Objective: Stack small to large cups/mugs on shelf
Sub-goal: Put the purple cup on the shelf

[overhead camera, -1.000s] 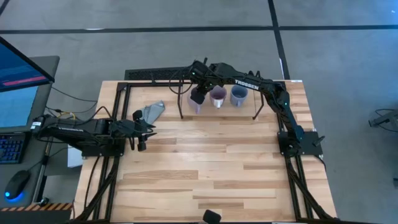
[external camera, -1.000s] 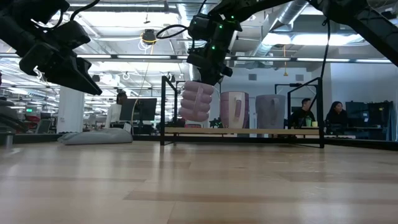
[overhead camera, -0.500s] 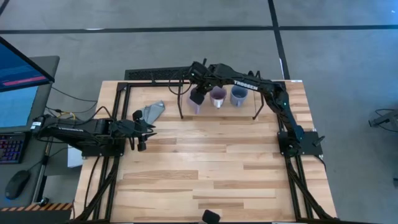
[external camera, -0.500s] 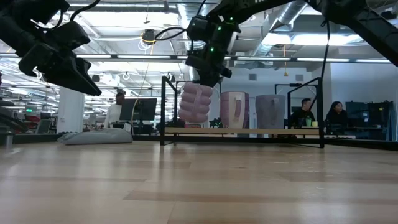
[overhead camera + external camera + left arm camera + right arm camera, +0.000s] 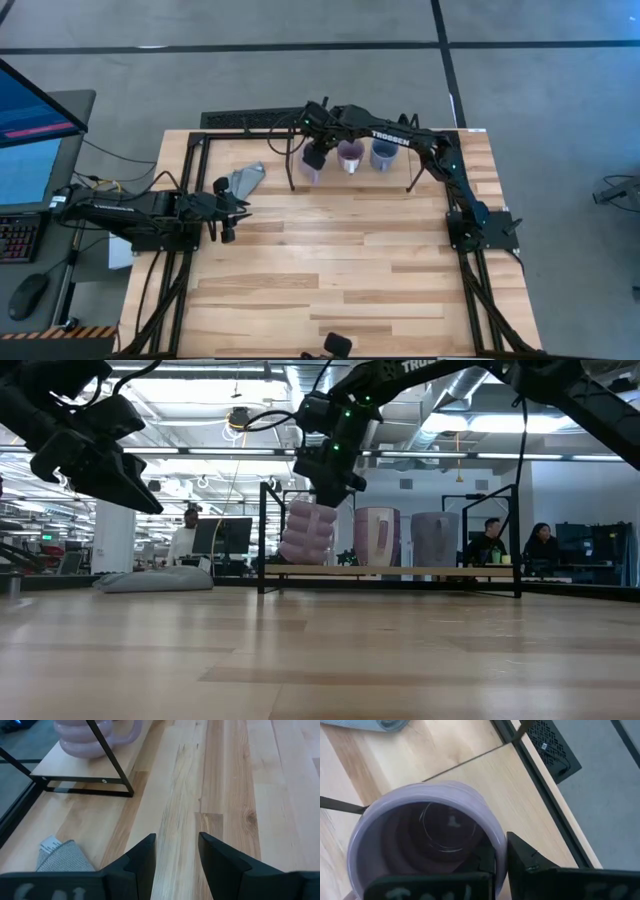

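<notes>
Lilac mug stands on the shelf with its rim in the right claw, pinched shut, beside the purple mug to finish the shelf row; left claw waits open.

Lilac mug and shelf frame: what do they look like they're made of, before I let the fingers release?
Lilac mug: looks like glazed ceramic, with a smooth ribbed body and a soft sheen inside; plastic can't be ruled out. The right gripper is shut on its rim. Shelf frame: thin black tube, probably painted metal, with a small fastener at the corner, over a light wooden board with visible grain.
</notes>
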